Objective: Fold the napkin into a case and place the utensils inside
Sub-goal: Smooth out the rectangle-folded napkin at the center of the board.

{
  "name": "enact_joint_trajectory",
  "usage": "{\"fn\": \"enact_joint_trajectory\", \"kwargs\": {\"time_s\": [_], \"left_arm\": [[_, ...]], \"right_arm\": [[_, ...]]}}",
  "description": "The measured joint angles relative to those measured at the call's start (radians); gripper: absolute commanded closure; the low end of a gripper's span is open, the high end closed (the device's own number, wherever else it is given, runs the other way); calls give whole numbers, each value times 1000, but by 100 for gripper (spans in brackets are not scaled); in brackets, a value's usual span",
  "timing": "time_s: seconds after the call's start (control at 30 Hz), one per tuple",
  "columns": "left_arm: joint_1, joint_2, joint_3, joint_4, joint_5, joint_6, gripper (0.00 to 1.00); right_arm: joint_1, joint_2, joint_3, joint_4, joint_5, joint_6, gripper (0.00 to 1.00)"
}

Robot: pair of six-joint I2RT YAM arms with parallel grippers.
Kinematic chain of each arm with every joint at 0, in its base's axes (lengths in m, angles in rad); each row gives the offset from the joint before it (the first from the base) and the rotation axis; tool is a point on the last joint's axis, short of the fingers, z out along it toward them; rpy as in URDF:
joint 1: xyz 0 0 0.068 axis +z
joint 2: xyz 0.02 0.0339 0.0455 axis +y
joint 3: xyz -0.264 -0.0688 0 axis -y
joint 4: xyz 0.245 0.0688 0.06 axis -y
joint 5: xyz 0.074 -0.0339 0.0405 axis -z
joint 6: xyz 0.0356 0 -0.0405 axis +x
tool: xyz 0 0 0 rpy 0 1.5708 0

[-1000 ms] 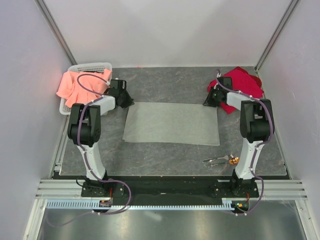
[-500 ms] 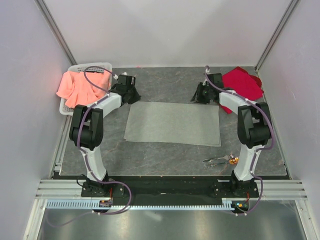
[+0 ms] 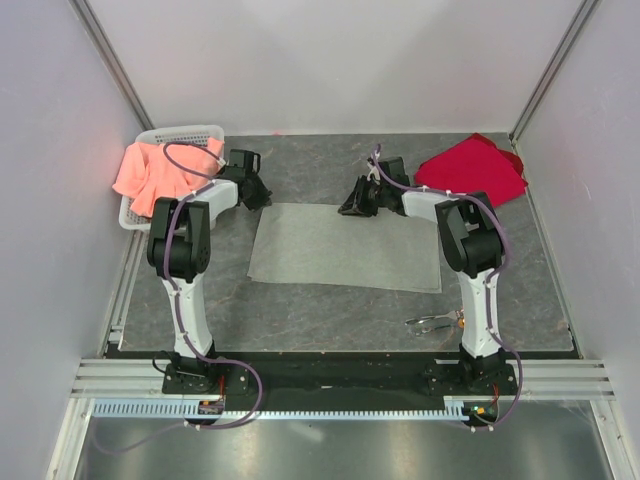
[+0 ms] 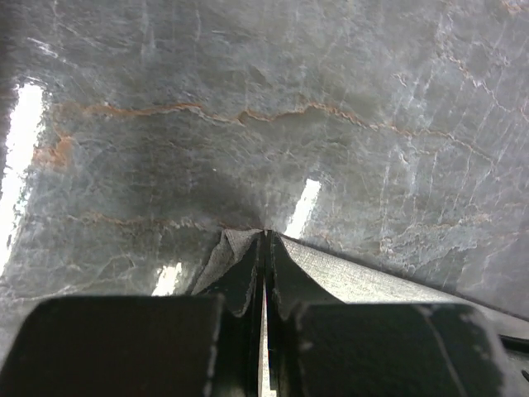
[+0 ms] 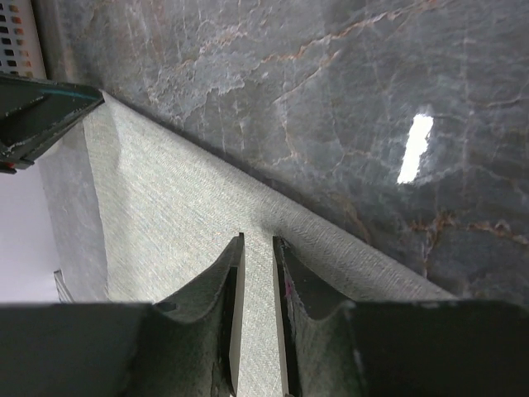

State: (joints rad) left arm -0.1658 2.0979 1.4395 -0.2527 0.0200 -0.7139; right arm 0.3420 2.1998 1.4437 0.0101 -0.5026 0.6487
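The grey-green napkin (image 3: 345, 248) lies flat and folded in half in the middle of the table. My left gripper (image 3: 258, 197) is at its far left corner. In the left wrist view, the left gripper (image 4: 264, 236) is shut on that corner, and the cloth (image 4: 355, 277) is pinched up between the jaws. My right gripper (image 3: 355, 207) is at the middle of the napkin's far edge. In the right wrist view, the right gripper (image 5: 258, 241) hovers just over the cloth (image 5: 165, 215), jaws a narrow gap apart and empty. The utensils (image 3: 432, 322) lie near the right arm's base.
A bright red cloth (image 3: 472, 168) lies at the far right. A salmon-orange cloth (image 3: 150, 172) hangs over a white basket (image 3: 190, 132) at the far left. The left gripper's body shows in the right wrist view (image 5: 41, 116).
My right gripper has moved left from the red cloth to the middle of the napkin's far edge. My left gripper has stayed at the napkin's far left corner.
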Motion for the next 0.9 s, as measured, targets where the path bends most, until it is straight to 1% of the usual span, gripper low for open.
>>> {"fn": "enact_joint_trajectory", "kwargs": {"time_s": [0.27, 0.47, 0.57, 0.63, 0.67, 0.73, 0.77, 0.8, 0.87, 0.9], "left_arm": [[13, 4, 5, -11, 11, -23, 98], [14, 4, 7, -18, 11, -22, 98], [14, 3, 7, -18, 11, -21, 98], [14, 2, 7, -20, 10, -20, 98], [14, 0, 5, -21, 10, -20, 98], [16, -17, -16, -18, 12, -20, 95], [17, -35, -40, -15, 14, -20, 94], [18, -56, -63, -13, 16, -20, 91], [19, -119, -128, -2, 24, -20, 86], [20, -154, -160, 1, 34, -21, 85]], "right_arm": [[-35, 38, 22, 38, -24, 15, 75], [-111, 42, 22, 42, -43, 19, 75], [-156, 42, 22, 34, -43, 10, 73], [-184, 39, 22, 24, -47, -1, 68], [-192, 32, 21, 11, -45, -9, 62], [-208, -3, 4, -33, -32, -38, 53], [-212, -32, -11, -64, -16, -51, 43], [-214, -62, -27, -92, -3, -66, 39], [-214, -168, -71, -188, 82, -112, 32], [-214, -214, -82, -229, 127, -126, 30]]}}
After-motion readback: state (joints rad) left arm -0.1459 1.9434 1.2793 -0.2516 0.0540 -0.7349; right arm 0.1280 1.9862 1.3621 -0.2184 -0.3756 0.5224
